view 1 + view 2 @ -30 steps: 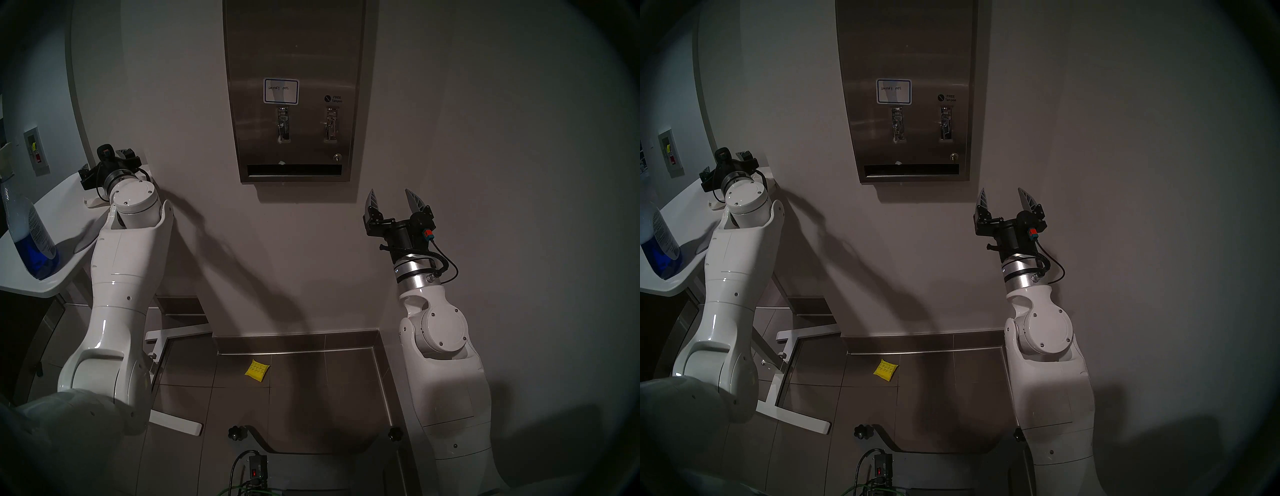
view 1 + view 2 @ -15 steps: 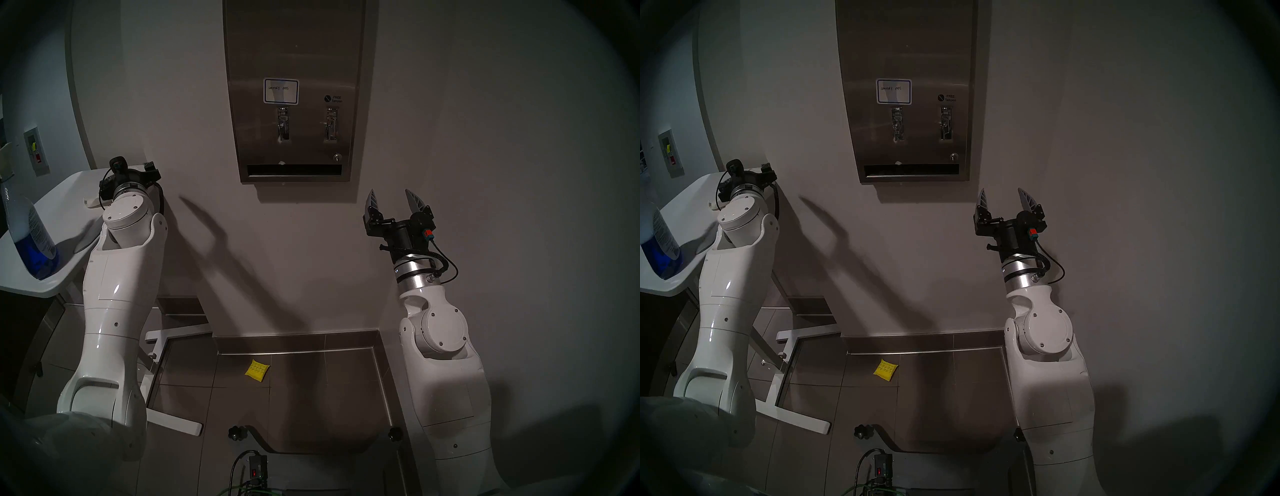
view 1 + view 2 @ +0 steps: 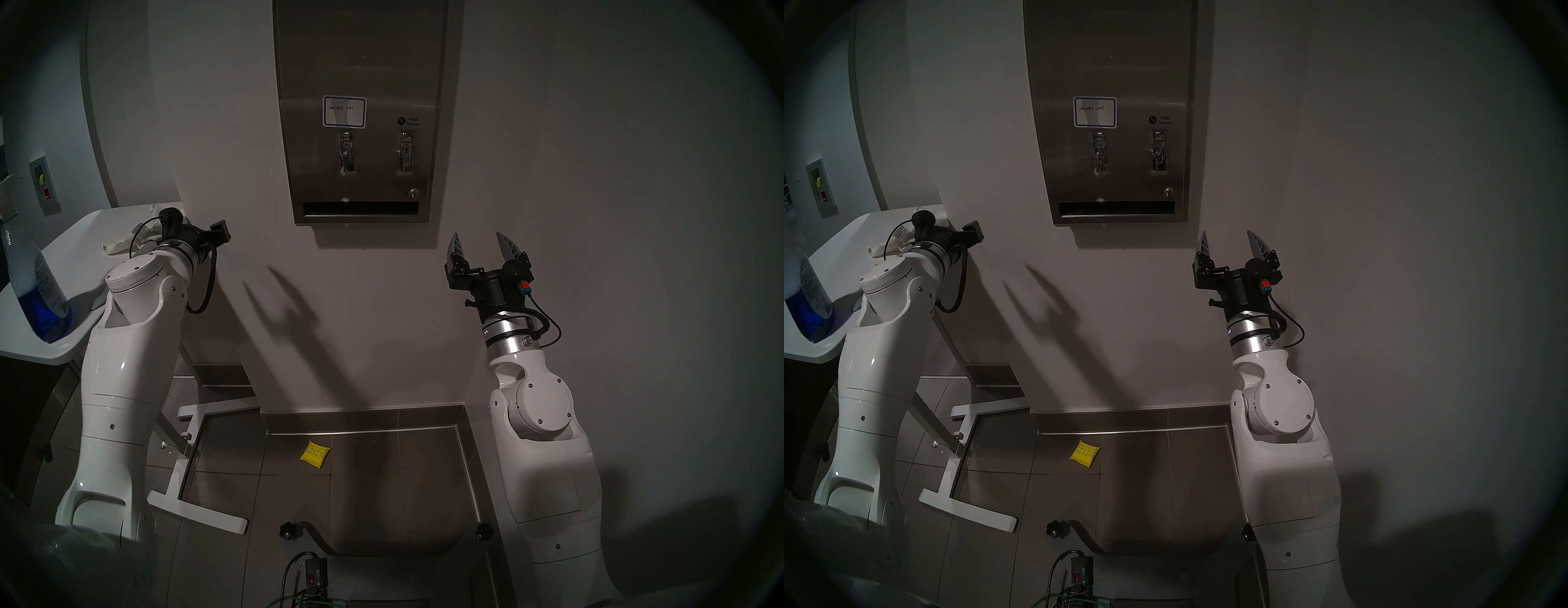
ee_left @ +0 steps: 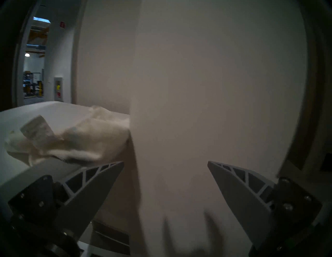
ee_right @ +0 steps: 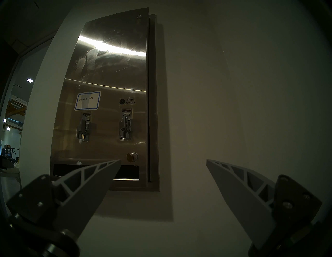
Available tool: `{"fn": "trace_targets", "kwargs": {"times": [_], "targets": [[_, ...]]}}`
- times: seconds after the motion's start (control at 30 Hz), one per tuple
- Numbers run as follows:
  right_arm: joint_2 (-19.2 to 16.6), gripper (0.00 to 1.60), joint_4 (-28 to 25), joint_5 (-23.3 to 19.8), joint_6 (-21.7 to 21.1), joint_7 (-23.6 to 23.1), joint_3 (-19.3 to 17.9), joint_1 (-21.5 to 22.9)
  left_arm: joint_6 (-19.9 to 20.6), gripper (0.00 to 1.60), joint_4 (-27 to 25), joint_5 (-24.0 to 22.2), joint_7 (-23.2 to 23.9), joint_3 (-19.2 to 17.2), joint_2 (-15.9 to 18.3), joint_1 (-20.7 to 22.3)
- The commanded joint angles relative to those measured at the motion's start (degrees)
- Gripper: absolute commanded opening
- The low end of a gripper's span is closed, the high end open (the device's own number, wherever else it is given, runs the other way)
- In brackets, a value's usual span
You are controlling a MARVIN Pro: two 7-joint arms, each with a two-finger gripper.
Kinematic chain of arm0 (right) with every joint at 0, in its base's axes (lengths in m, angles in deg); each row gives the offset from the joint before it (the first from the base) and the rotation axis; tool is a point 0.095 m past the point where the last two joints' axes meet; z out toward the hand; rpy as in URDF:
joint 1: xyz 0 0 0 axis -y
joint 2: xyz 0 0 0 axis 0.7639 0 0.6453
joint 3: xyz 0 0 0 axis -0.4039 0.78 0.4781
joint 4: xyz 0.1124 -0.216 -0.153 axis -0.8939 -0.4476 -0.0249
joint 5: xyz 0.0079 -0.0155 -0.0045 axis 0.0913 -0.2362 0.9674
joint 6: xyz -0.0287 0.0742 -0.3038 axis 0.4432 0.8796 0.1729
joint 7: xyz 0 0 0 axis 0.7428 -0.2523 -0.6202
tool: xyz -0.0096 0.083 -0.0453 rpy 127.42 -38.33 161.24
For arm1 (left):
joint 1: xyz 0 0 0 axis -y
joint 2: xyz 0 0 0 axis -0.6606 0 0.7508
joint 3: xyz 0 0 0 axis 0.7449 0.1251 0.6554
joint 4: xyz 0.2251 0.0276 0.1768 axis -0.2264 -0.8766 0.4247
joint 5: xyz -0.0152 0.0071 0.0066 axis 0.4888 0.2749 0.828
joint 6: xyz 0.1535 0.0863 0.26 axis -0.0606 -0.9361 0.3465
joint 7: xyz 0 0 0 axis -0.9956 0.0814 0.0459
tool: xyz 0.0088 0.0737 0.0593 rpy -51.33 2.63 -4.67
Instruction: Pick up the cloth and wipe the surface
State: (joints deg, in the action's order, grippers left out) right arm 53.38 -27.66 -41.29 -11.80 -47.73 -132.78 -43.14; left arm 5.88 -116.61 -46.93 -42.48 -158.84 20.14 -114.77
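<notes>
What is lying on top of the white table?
On the white table lie the crumpled cloth, pushed against the wall, and a spray bottle of blue liquid. The left arm hides part of the tabletop.

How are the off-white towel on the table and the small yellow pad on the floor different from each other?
The towel lies crumpled on the white table, beside the wall corner; the yellow pad lies flat on the dark floor tiles below the steel dispenser. The towel is off-white with a sewn tag; the pad is bright yellow with a quilted pattern. The towel looks larger than the pad. Both lie loose, with neither gripper touching them.
</notes>
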Motion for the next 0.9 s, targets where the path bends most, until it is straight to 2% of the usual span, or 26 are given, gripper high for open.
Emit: {"fn": "trace_targets", "kwargs": {"times": [0.0, 0.03, 0.1, 0.17, 0.2, 0.23, 0.3, 0.4, 0.47, 0.53, 0.57, 0.7, 0.87], "targets": [[-0.1, 1.60, -2.4, 0.1, 0.7, -0.2, 0.0, 1.1, -4.2, 1.60, -0.4, -0.2, 4.6, -0.9, 1.9, -0.7], [-0.1, 1.60, -2.4, 0.1, 0.7, -0.2, 0.0, 1.1, -4.2, 1.60, -0.4, -0.2, 4.6, -0.9, 1.9, -0.7], [-0.1, 1.60, -2.4, 0.1, 0.7, -0.2, 0.0, 1.1, -6.8, 1.60, 1.0, 1.9, 3.3, 0.0, 1.0, -0.7], [-0.1, 1.60, -2.4, 0.1, 0.7, -0.2, 0.0, 1.1, -9.0, 1.60, 2.1, 4.7, 0.8, 0.8, -1.1, -0.7], [-0.1, 1.60, -2.4, 0.1, 0.7, -0.2, 0.0, 1.1, -8.2, 1.60, 2.3, 5.6, 0.6, 0.6, -2.1, -0.5], [-0.1, 1.60, -2.4, 0.1, 0.7, -0.2, 0.0, 1.1, -10.9, 1.60, 2.8, 6.4, -0.1, 1.3, -2.4, -0.9], [-0.1, 1.60, -2.4, 0.1, 0.7, -0.3, 0.0, 1.1, -9.8, 1.60, 2.9, 7.3, -0.1, 1.1, -3.2, -0.8], [-0.1, 1.60, -2.4, 0.1, 0.6, -0.3, 0.0, 1.1, -13.9, 1.60, 2.9, 9.2, 0.2, 2.8, -3.9, -2.6], [-0.1, 1.60, -2.4, 0.1, 0.6, -0.3, 0.0, 1.1, -13.8, 1.60, 2.6, 9.6, 0.4, 2.8, -4.3, -3.0], [-0.1, 1.60, -2.4, 0.1, 0.6, -0.3, 0.0, 1.1, -16.8, 1.60, 2.4, 10.1, 0.3, 3.5, -4.4, -4.0], [-0.1, 1.60, -2.4, 0.1, 0.6, -0.3, 0.0, 1.1, -16.0, 1.60, 2.0, 10.5, 0.4, 3.3, -4.8, -4.1], [-0.1, 1.60, -2.4, 0.1, 0.6, -0.3, 0.0, 1.1, -19.7, 1.60, 2.6, 10.6, 0.4, 3.8, -4.6, -4.7], [-0.1, 1.60, -2.4, 0.1, 0.6, -0.3, 0.0, 1.1, -20.2, 1.60, 2.8, 10.7, 0.3, 3.4, -4.5, -4.7]]}}
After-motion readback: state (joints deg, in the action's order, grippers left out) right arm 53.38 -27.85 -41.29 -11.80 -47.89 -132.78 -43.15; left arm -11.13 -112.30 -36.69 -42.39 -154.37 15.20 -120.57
